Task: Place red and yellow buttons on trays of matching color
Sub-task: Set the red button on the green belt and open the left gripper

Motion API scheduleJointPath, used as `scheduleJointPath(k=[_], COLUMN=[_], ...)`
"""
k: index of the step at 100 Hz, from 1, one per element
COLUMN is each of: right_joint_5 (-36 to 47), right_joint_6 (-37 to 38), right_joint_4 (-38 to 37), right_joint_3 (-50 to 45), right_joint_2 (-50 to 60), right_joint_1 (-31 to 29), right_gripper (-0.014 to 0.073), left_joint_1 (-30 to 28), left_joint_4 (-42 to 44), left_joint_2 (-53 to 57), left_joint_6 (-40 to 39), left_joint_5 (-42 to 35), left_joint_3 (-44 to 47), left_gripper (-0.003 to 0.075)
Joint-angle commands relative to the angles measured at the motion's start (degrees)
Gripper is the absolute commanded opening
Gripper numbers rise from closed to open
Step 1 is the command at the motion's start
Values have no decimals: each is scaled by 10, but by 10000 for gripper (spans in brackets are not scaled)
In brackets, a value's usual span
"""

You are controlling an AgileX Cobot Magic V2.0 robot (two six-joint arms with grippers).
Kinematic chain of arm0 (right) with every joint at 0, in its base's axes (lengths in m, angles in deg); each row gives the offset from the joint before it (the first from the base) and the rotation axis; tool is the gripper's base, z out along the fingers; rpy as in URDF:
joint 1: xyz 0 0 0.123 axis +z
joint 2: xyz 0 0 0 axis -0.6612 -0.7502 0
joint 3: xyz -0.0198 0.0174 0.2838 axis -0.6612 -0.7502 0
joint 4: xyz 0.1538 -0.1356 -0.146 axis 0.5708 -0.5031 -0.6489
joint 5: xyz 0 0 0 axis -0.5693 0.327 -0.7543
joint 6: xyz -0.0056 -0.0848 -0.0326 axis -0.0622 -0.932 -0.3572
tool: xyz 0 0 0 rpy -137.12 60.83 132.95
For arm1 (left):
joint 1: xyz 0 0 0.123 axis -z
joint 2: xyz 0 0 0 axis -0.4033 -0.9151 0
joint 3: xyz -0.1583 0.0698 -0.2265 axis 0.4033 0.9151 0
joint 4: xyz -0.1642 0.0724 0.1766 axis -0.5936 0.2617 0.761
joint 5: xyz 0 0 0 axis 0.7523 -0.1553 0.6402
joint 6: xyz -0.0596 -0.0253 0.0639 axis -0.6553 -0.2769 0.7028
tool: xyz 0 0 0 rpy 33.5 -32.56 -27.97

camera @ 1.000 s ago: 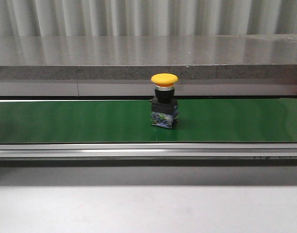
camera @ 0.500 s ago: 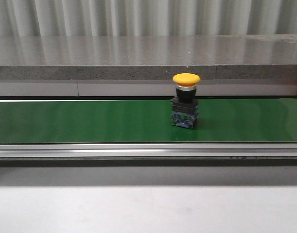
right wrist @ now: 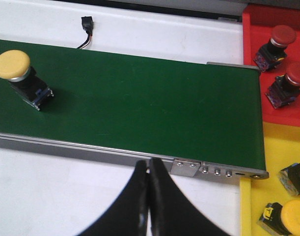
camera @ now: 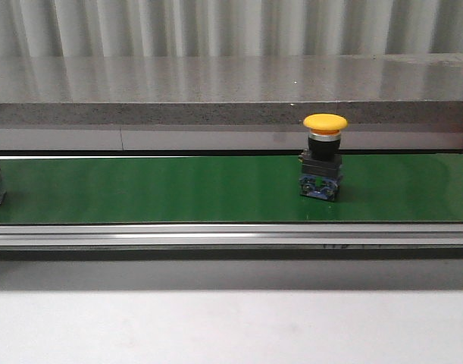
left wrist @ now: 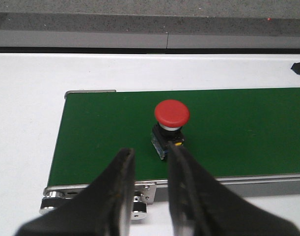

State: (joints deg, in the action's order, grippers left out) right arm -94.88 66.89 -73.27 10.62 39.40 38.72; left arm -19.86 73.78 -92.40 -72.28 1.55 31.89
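Right now you have a yellow button standing upright on the green belt, toward its right half in the front view; the right wrist view shows the same one with its domed cap, black collar and a blue-and-clear block at the base. A red button stands upright on the belt near its other end, just beyond the left gripper; only a sliver of it shows at the left edge of the front view.

Past the belt's far end, the right wrist view gives you 2 trays side by side. The red tray holds 2 red-capped buttons, both standing upright. The yellow tray holds 1 yellow-capped button standing upright and another piece at the picture's edge that you cannot make out.

The belt is matte and flat, framed by a brushed metal rail with screws at the end plate. It sits on a white counter, with a speckled grey ledge and corrugated wall behind.

The left gripper's black fingers stand a little apart over the belt's near edge, holding nothing. The right gripper hangs over the counter beside the rail, its fingers pressed together and empty.
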Motion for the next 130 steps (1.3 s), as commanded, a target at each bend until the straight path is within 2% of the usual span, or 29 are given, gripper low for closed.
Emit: scheduleJointPath(k=[1, 5, 31, 38, 45, 60, 64, 68, 85, 130], right_joint_5=[36, 36, 33, 28, 25, 26, 26, 27, 34, 72], right_joint_6=[-6, -6, -6, -6, -6, -6, -6, -6, -7, -111], right_joint_4=[2, 2, 2, 2, 2, 4, 9, 16, 42, 117], right_joint_3=[14, 14, 14, 14, 14, 14, 14, 14, 17, 62], right_joint_2=[1, 1, -1, -1, -1, -1, -1, -1, -23, -234], right_joint_1=[2, 2, 2, 2, 2, 2, 2, 2, 2, 2], right_gripper=[-67, -67, -60, -9, 106, 527, 619, 672, 612, 612], left_joint_1=[6, 6, 6, 6, 6, 6, 6, 6, 6, 6], left_joint_4=[-4, -4, -4, -4, -4, -4, -4, -4, -4, -4], left_joint_2=[2, 2, 2, 2, 2, 2, 2, 2, 2, 2], left_joint_6=[-1, -1, -1, -1, -1, -1, -1, -1, -1, -1], left_joint_5=[-44, -45, -53, -53, -53, -53, -53, -53, -53, -53], left_joint_3=[-12, -12, -12, -12, -12, -12, -12, -12, -12, -12], left_gripper=[13, -20, -20, -20, -20, -20, -20, -20, -20, -20])
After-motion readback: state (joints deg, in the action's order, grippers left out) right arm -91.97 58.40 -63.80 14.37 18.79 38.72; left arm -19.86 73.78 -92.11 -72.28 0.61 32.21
